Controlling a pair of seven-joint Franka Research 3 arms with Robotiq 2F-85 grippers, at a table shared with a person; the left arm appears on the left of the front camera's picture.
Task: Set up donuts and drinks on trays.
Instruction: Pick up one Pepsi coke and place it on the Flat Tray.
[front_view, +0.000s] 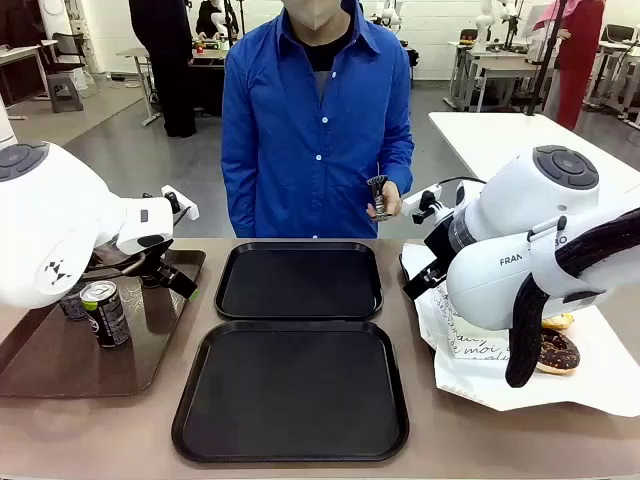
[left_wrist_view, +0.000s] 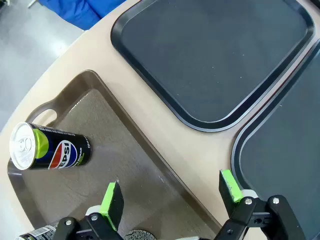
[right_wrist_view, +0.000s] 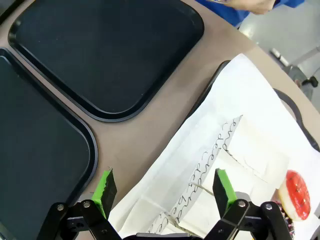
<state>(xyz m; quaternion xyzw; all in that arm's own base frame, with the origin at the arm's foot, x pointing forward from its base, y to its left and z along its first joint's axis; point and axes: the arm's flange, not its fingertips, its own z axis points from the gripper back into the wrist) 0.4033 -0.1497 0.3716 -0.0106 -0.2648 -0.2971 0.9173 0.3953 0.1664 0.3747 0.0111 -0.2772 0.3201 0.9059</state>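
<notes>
Two black trays lie mid-table, the far tray (front_view: 299, 280) and the near tray (front_view: 292, 390), both bare. A black drink can (front_view: 105, 312) stands upright on the brown tray (front_view: 40, 360), with a second can (front_view: 72, 300) behind it. My left gripper (front_view: 170, 275) hangs open over that tray's right part, its pads (left_wrist_view: 112, 197) well apart, the can (left_wrist_view: 50, 150) off to one side. My right gripper (right_wrist_view: 164, 187) is open above the white script-printed paper (right_wrist_view: 210, 165). A chocolate donut (front_view: 558, 350), a glazed donut (front_view: 558, 322) and a red-frosted donut (right_wrist_view: 295, 195) lie there.
A person in a blue shirt stands at the far side, holding a small metal device in one hand. The donuts' paper (front_view: 470, 355) covers a dark tray at the right. A strip of bare table (left_wrist_view: 165, 145) separates the brown tray from the black ones.
</notes>
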